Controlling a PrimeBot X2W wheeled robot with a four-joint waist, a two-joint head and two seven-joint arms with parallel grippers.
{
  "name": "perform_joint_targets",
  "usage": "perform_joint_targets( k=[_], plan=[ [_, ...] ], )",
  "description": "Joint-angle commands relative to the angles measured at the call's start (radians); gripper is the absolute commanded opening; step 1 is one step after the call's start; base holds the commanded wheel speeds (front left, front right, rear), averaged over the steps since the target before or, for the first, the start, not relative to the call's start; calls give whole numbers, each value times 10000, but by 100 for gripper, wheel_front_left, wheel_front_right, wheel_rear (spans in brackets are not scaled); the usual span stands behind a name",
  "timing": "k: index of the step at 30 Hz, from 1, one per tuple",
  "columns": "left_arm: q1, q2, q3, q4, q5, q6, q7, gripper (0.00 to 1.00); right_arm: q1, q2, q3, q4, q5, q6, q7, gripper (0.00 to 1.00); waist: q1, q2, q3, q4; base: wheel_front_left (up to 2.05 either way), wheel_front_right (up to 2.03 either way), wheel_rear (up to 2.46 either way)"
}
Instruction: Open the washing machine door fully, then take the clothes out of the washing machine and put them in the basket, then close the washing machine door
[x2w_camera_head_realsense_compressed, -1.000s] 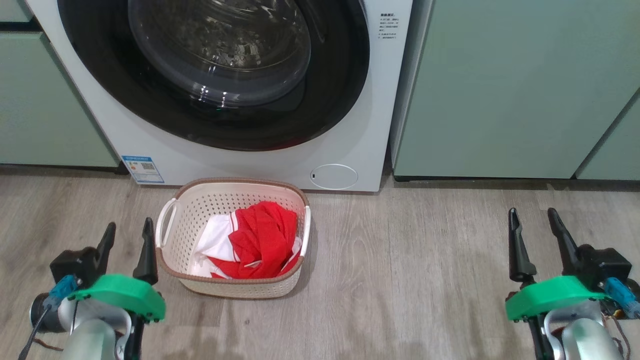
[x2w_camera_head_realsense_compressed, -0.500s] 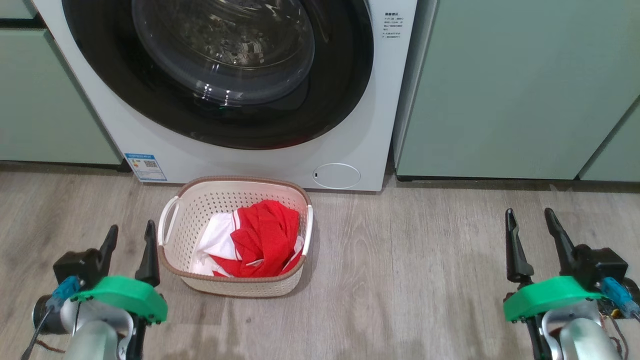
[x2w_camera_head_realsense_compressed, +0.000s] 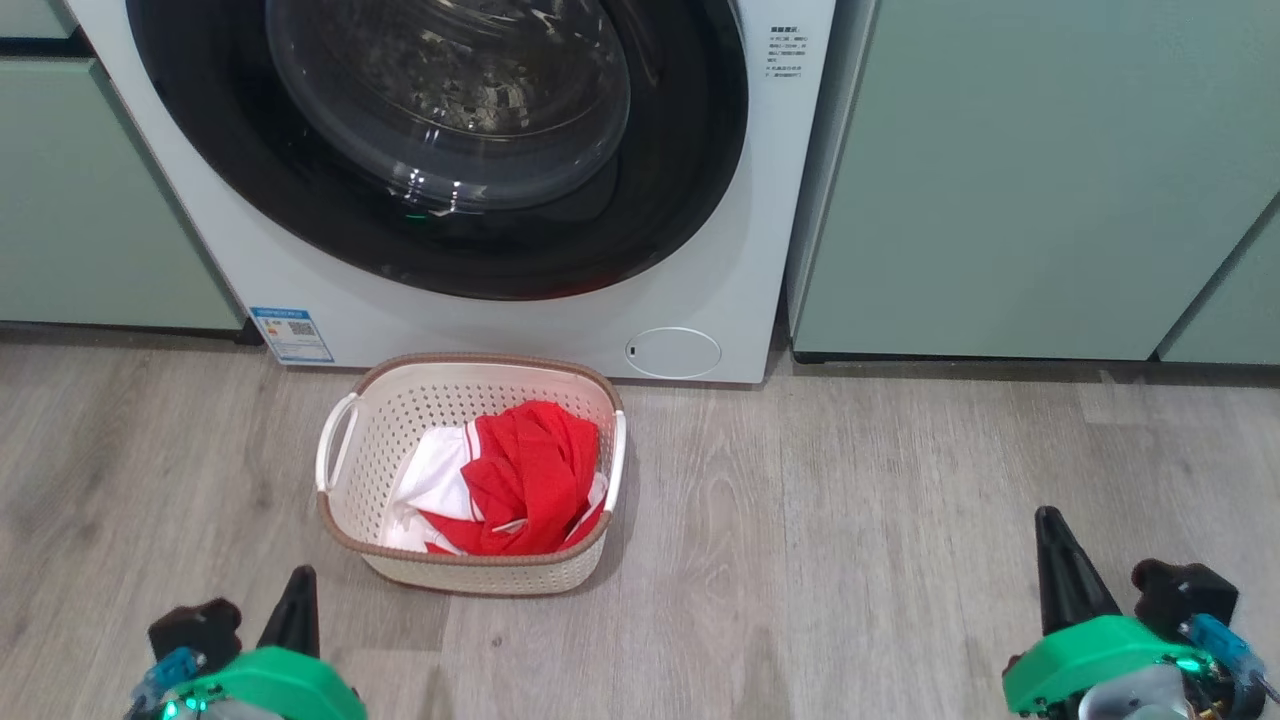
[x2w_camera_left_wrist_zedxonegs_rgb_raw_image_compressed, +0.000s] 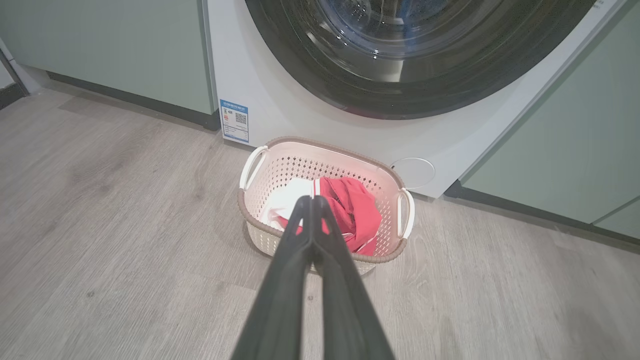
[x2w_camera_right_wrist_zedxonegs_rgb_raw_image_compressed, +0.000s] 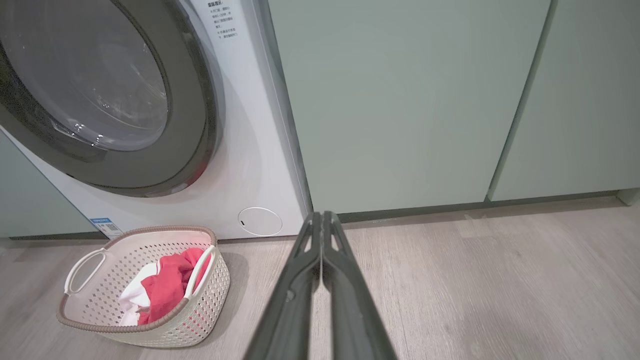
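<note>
Left hand (x2w_camera_left_wrist_zedxonegs_rgb_raw_image_compressed: 310, 201), right hand (x2w_camera_right_wrist_zedxonegs_rgb_raw_image_compressed: 321, 216) now pinched shut, clothes (x2w_camera_head_realsense_compressed: 525, 480) in basket (x2w_camera_head_realsense_compressed: 390, 430)

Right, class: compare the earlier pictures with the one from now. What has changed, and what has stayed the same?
The left gripper and the right gripper both shut, on nothing: their fingers stood apart before and now press together. Both also dropped lower in the head view, drawing back from the machine. The basket, the clothes in it and the closed washing machine door stayed put.
</note>
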Motion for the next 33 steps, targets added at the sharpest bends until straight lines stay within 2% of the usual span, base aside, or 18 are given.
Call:
perform_joint_targets(
  k=[1, 33],
  plan=[
    [-552, 127, 50, -398, -295, 1, 50, 0, -403, -17, -82, -367, 323, -1, 84, 0, 0, 0, 4, -1, 0, 0, 0],
    [-468, -23, 31, -1403, -3679, 3, 925, 0, -377, 7, -314, -884, 3945, -3, 971, 0, 0, 0, 58, -10, 0, 0, 0]
  ],
)
